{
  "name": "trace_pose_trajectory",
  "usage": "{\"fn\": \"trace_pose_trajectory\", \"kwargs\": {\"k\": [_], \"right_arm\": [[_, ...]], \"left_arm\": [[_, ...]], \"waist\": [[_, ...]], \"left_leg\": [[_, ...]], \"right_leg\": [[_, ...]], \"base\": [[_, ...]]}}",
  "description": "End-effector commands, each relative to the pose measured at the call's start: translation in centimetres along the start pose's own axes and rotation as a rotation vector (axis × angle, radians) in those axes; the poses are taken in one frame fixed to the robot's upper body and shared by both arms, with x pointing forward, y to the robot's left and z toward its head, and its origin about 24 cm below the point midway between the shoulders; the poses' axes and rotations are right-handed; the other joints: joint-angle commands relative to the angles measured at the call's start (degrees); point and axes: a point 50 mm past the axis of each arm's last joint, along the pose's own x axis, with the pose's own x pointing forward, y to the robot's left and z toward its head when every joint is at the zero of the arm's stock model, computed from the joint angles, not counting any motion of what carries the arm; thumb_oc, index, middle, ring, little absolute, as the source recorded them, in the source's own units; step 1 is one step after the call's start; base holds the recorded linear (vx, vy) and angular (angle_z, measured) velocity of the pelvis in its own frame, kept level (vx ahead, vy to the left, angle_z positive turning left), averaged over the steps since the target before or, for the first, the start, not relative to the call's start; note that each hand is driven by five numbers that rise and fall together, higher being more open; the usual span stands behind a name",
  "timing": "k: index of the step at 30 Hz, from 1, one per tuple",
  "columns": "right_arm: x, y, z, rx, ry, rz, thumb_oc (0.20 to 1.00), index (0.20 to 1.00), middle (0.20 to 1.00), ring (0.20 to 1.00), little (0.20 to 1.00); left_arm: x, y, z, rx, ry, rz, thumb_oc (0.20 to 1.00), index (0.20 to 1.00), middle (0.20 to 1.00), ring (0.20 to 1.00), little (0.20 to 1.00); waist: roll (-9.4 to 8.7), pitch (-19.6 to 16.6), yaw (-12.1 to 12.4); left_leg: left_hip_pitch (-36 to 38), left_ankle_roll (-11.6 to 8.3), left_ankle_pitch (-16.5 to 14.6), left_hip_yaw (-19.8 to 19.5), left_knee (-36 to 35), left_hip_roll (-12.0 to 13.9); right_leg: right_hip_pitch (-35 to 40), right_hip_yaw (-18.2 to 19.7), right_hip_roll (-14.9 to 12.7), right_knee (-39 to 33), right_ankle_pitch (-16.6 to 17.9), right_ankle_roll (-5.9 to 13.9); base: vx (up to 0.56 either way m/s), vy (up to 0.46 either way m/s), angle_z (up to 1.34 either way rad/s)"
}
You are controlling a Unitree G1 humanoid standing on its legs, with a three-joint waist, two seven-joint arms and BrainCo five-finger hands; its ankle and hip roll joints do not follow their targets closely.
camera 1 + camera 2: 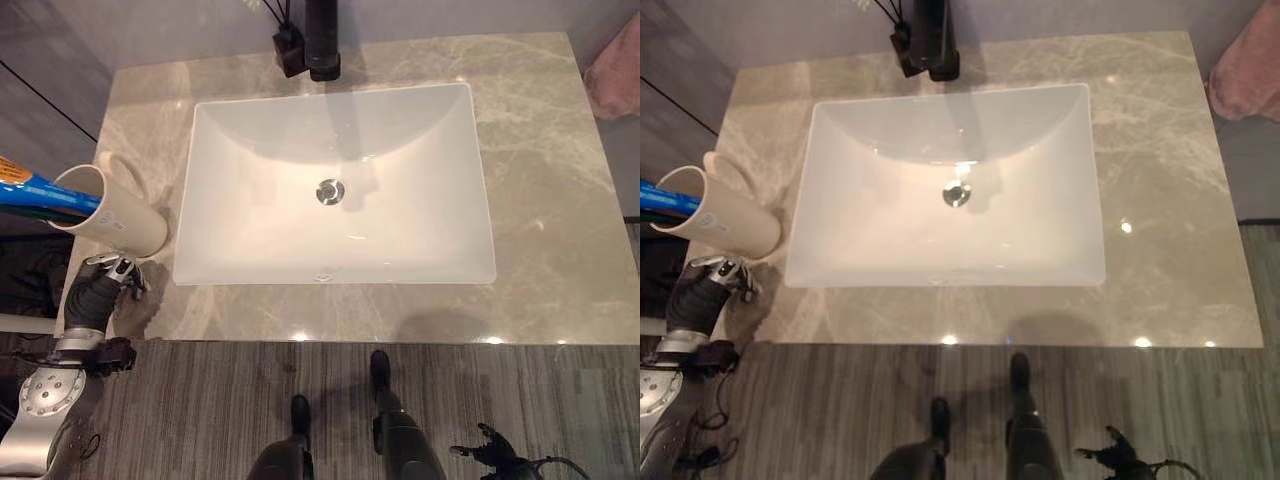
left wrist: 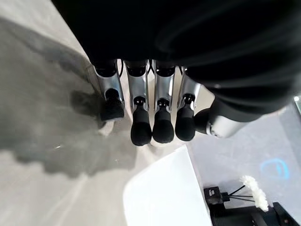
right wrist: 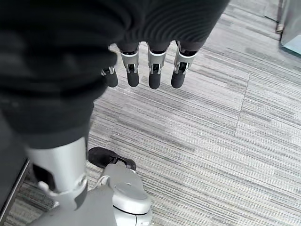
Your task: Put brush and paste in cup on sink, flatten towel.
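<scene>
A cream mug (image 1: 115, 215) stands at the left end of the marble counter (image 1: 550, 250). A blue toothpaste tube (image 1: 40, 190) and a dark brush handle (image 1: 62, 212) stick out of its mouth. My left hand (image 1: 105, 280) sits just in front of the mug at the counter's front left corner, its fingers (image 2: 141, 127) closed over the stone and holding nothing. A pink towel (image 1: 615, 70) lies bunched past the counter's far right corner. My right hand (image 1: 490, 445) hangs low over the floor, fingers (image 3: 153, 75) straight and empty.
A white rectangular sink (image 1: 230, 250) fills the middle of the counter, with a black faucet (image 1: 322, 40) behind it. Bare marble runs along the right side and the front edge. Striped grey carpet (image 3: 211, 122) lies below.
</scene>
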Motion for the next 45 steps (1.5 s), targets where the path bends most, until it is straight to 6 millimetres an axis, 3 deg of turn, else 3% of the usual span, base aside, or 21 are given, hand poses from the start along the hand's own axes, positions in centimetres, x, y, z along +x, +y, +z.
{"fn": "trace_pose_trajectory", "kwargs": {"k": [1, 17, 25, 29, 34, 37, 45], "right_arm": [[0.2, 0.9, 1.5, 0.025, -0.044, 0.007, 1.0, 1.0, 1.0, 1.0, 1.0], [0.2, 1.1, 2.6, 0.031, -0.093, 0.017, 1.0, 1.0, 1.0, 1.0, 1.0], [0.2, 1.2, 2.9, 0.033, -0.11, 0.023, 1.0, 1.0, 1.0, 1.0, 1.0], [0.2, 1.5, 2.9, 0.039, -0.109, 0.029, 1.0, 1.0, 1.0, 1.0, 1.0], [0.1, 1.8, 2.3, 0.039, -0.089, 0.04, 1.0, 1.0, 1.0, 1.0, 1.0], [0.0, 1.7, 1.2, 0.047, -0.046, 0.044, 1.0, 1.0, 1.0, 1.0, 1.0], [0.0, 1.2, 0.7, 0.04, -0.034, 0.038, 1.0, 1.0, 1.0, 1.0, 1.0]], "left_arm": [[1.1, 1.8, 2.0, 0.081, -0.116, 0.086, 0.2, 0.2, 0.2, 0.2, 0.2], [3.1, 2.2, 3.5, 0.144, -0.192, 0.125, 0.2, 0.2, 0.2, 0.2, 0.2], [5.2, 3.3, 5.6, 0.219, -0.266, 0.188, 0.2, 0.2, 0.2, 0.2, 0.2], [5.9, 2.8, 5.8, 0.222, -0.279, 0.181, 0.2, 0.2, 0.2, 0.2, 0.2], [5.5, 1.5, 4.6, 0.198, -0.246, 0.122, 0.2, 0.2, 0.2, 0.2, 0.2], [4.2, 0.8, 3.1, 0.159, -0.179, 0.053, 0.2, 0.2, 0.2, 0.2, 0.2], [3.0, 2.5, 2.7, 0.182, -0.15, 0.101, 0.2, 0.2, 0.2, 0.2, 0.2]], "waist": [[-2.05, 0.1, -1.8], [-3.61, 1.6, -2.4], [-4.15, 2.1, -3.2], [-4.21, 2.0, -3.4], [-4.16, 1.7, -3.4], [-3.84, 0.2, -3.2], [-3.52, -0.4, -2.5]], "left_leg": [[-4.2, 0.64, 4.2, 0.5, 0.1, -1.4], [-6.6, 0.66, 4.1, 1.3, 0.1, -1.1], [-7.9, 0.46, 4.2, 1.5, 0.1, -0.9], [-7.6, 0.39, 4.1, 1.8, 0.1, -0.9], [-5.6, 0.52, 3.4, 2.0, 0.1, -1.0], [-2.7, 0.68, 2.4, 2.1, 0.1, -1.0], [-2.2, 0.78, 2.6, 1.3, 0.1, -1.1]], "right_leg": [[7.4, 2.3, -2.6, -0.1, -7.0, 3.33], [4.0, 3.9, -1.7, -0.1, -6.6, 3.35], [2.2, 4.3, -1.3, -0.1, -6.0, 3.53], [2.2, 4.6, -1.2, -0.1, -6.0, 3.62], [3.9, 4.8, -1.2, -0.1, -6.4, 3.48], [6.9, 4.4, -1.6, -0.1, -7.1, 3.33], [8.0, 3.2, -1.8, -0.1, -7.2, 3.24]], "base": [[0.01, 0.017, -0.07], [0.0, 0.0, -0.04], [0.0, -0.001, -0.02], [0.0, 0.0, 0.0], [0.02, 0.015, -0.07], [0.05, 0.02, -0.09], [-0.02, -0.005, 0.04]]}}
